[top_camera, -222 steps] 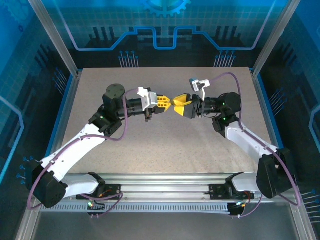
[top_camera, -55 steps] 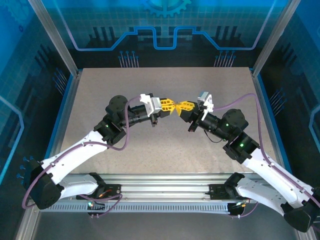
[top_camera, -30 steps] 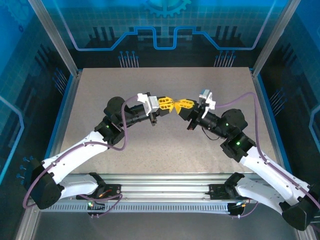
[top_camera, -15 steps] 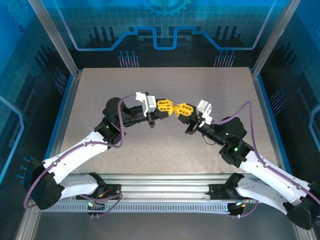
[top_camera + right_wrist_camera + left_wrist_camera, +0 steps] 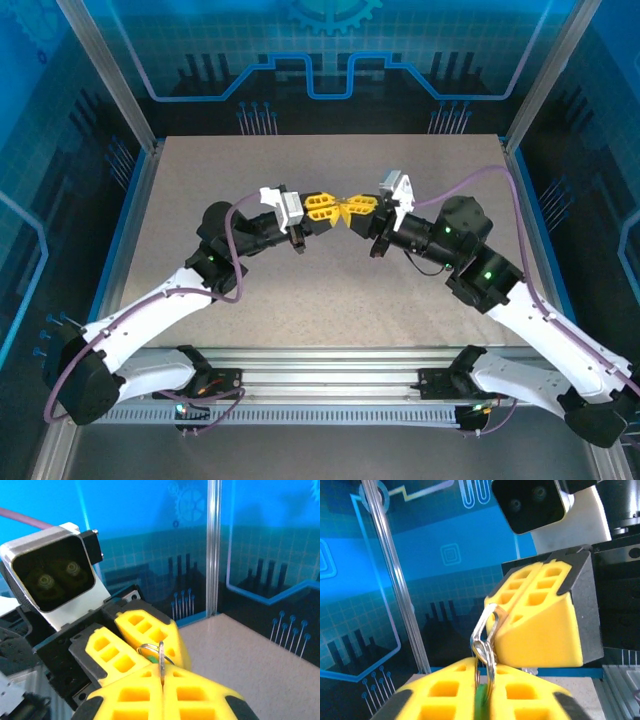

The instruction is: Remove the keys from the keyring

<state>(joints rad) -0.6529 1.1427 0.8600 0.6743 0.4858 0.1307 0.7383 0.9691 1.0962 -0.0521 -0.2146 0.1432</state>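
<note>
The likeliest failure is a drop. The left gripper (image 5: 330,208) and right gripper (image 5: 358,206) meet tip to tip in the air above the table (image 5: 330,290), and everything hangs between them. The right gripper is shut on the upper loop of the ring (image 5: 486,639). The left gripper's fingers close in on the green key (image 5: 480,703), which sits low in the narrow slit between them and just beside the ring. How firmly they clamp it is not clear. If that hold is loose, the key could slip out while it is threaded on the wire, and it would swing free or fall to the table. A pull that is off the line of the coil could jam the key in the ring's split, or twist the thin wire out of the right gripper's pinch. By count there are two grippers, one ring and one green key. Whether more keys hang behind the fingers cannot be told.
</note>
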